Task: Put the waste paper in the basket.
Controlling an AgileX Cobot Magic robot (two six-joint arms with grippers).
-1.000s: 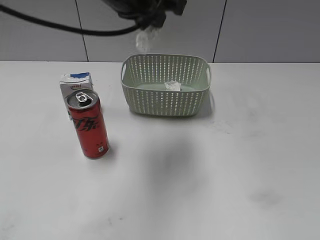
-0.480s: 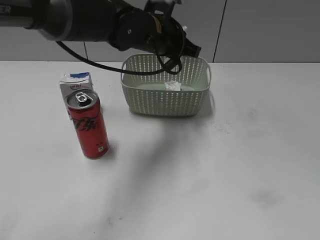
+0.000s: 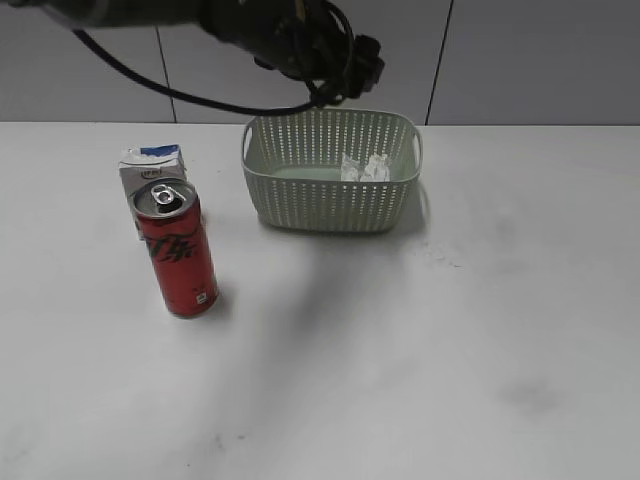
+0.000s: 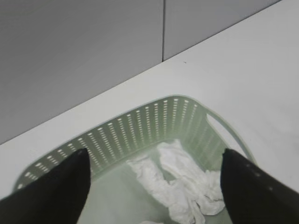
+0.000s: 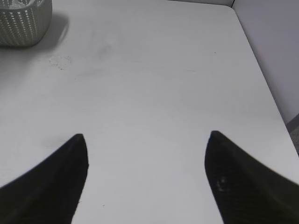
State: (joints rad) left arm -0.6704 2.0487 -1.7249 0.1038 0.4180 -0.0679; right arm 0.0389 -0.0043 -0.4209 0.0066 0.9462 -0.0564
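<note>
The pale green basket [image 3: 330,200] stands at the back middle of the white table. Crumpled white waste paper [image 3: 364,168] lies inside it, toward its right end. The left wrist view looks down into the basket [image 4: 140,126] at the paper wads [image 4: 187,186]. My left gripper [image 4: 154,156] is open and empty, above the basket; in the exterior view its arm [image 3: 300,40] hovers above the basket's back rim. My right gripper [image 5: 147,137] is open and empty over bare table, out of the exterior view.
A red can [image 3: 178,250] stands at the left, with a white-and-blue carton [image 3: 148,172] right behind it. The basket's corner [image 5: 23,23] shows at the top left of the right wrist view. The table's right edge [image 5: 261,74] runs down that view.
The left arm held a paper wad above the basket, dipped toward it, and let go. More paper now lies in the basket, and the arm has risen slightly.
</note>
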